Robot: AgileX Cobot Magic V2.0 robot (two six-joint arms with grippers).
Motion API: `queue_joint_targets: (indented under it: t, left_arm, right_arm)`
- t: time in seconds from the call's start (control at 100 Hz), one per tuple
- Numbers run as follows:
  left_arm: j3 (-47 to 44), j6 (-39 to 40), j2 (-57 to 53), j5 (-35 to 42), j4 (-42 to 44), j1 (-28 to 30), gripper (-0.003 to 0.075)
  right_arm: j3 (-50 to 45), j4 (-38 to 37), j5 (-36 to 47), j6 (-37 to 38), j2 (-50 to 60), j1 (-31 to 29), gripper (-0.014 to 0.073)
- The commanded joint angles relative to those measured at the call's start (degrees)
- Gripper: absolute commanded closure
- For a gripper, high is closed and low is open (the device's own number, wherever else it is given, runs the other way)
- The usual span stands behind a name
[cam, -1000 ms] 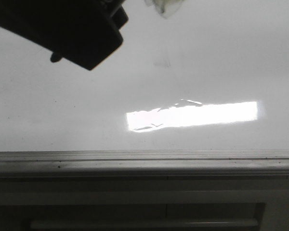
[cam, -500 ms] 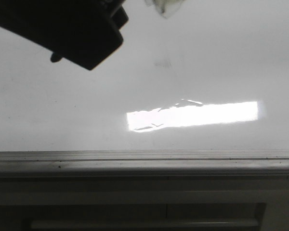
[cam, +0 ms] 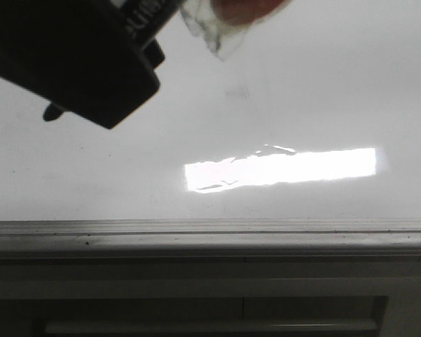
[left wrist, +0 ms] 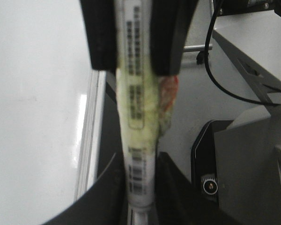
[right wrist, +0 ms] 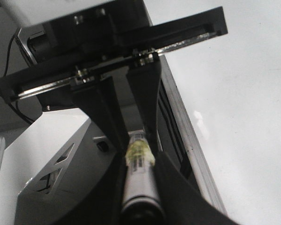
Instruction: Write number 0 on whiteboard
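Two claws are clamped on one marker (left wrist: 140,178) at once. In the left wrist view the left gripper (left wrist: 140,159) pinches the lower barrel between its curved black fingers, while the right gripper (left wrist: 135,69) grips the same barrel further along, its jaws narrow around the printed label. The right wrist view shows the same from the other end: the right gripper (right wrist: 136,157) closed on the pen, the left one meeting it nose to nose. A wrap of yellow-green tape (left wrist: 140,108) with a red patch sits between the two grips, likely there to thicken the barrel so the pads hold it firmly.

My reading is that the double grip is either a handover or a way of pulling off the cap, one claw bracing while the other pulls; which it is, I cannot tell, and neither end of the pen is clearly shown.

Outward from the claws lies the whiteboard (cam: 323,91), flat below and beside them, with its grey frame (cam: 210,235) along the near edge and a bright light patch (cam: 288,167) reflected in the gloss. Only a faint grey smudge (cam: 236,91) marks the surface. The number 0 appears nowhere on the visible board, so the writing itself looks not yet begun, and the pen is held off to the side of the board
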State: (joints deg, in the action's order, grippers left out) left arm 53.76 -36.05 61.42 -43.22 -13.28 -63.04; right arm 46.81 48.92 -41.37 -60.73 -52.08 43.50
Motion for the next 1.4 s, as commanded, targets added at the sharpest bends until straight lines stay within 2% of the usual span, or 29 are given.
queue_joint_targets:
  t: [0.0, 0.04, 0.09, 0.17, 0.25, 0.37, 0.44, 0.56, 0.72, 0.82, 0.91, 0.97, 1.04, 1.13, 1.21, 1.39]
  left_arm:
    - [2.07, 3.37, -2.26, 6.19, -1.37, -0.43, 0.0429]
    - [2.07, 4.54, -3.06, 5.98, -1.37, -0.43, 0.0339]
    - [2.07, 5.00, -4.42, 5.65, -1.37, -0.43, 0.0264]
    - [2.07, 6.16, -7.37, 5.78, -1.37, -0.43, 0.0248]
    - [1.43, 7.57, -10.89, 7.49, -1.37, -0.43, 0.0297]
    - [-2.03, 12.86, -17.84, 13.67, 1.56, -0.43, 0.0392]
    - [-5.65, 20.85, -22.40, 18.74, 6.56, -0.43, 0.0452]
    - [-13.19, 36.75, -29.60, 24.77, 16.98, -0.43, 0.0573]
    - [-20.32, 53.88, -37.05, 25.79, 33.25, 0.82, 0.0742]
    - [-21.44, 68.24, -40.09, 23.00, 43.33, 3.52, 0.0740]
    - [-19.50, 76.51, -41.61, 11.50, 51.35, 7.23, 0.0740]
    - [-18.06, 76.97, -42.01, 3.97, 54.76, 10.42, 0.0740]
    - [-16.74, 76.97, -42.63, 1.16, 56.77, 14.19, 0.0740]
    - [-16.62, 76.97, -44.12, 5.35, 55.36, 18.57, 0.0740]
    - [-18.26, 76.97, -45.60, 8.33, 50.19, 21.75, 0.0740]
    - [-25.03, 76.97, -50.13, 12.83, 45.81, 25.71, 0.0740]
  right_arm:
    - [1.85, 2.43, 2.25, 0.10, 0.77, 0.29, 0.0660]
    - [1.85, 1.93, 2.96, 0.10, 1.53, 0.29, 0.0660]
    - [1.73, 0.84, 3.30, 0.23, 2.89, 0.17, 0.0660]
    - [1.61, -2.34, 4.45, 3.23, 5.49, 0.07, 0.0650]
    - [1.61, -9.06, 5.21, 8.57, 8.09, 0.07, 0.0648]
    - [0.91, -25.73, 4.51, 21.85, 12.36, 0.07, 0.0638]
    - [0.27, -36.09, 3.65, 30.17, 14.41, 0.07, 0.0638]
    - [0.02, -45.51, 4.62, 38.74, 16.28, 0.07, 0.0638]
    - [0.02, -46.54, 10.24, 39.46, 15.99, 0.07, 0.0638]
    - [0.02, -46.54, 11.66, 39.46, 15.46, 0.07, 0.0639]
    - [0.02, -46.54, 11.15, 39.46, 15.22, 0.07, 0.0639]
    - [0.02, -46.54, 10.48, 39.46, 15.22, 0.07, 0.0639]
    - [0.02, -46.63, 10.00, 39.46, 15.22, 0.07, 0.0639]
    - [0.02, -46.81, 10.00, 39.46, 15.22, 0.07, 0.0639]
    - [0.02, -47.44, 10.11, 39.46, 15.22, 0.07, 0.0639]
    - [0.02, -47.44, 10.11, 39.46, 15.22, 0.07, 0.0640]
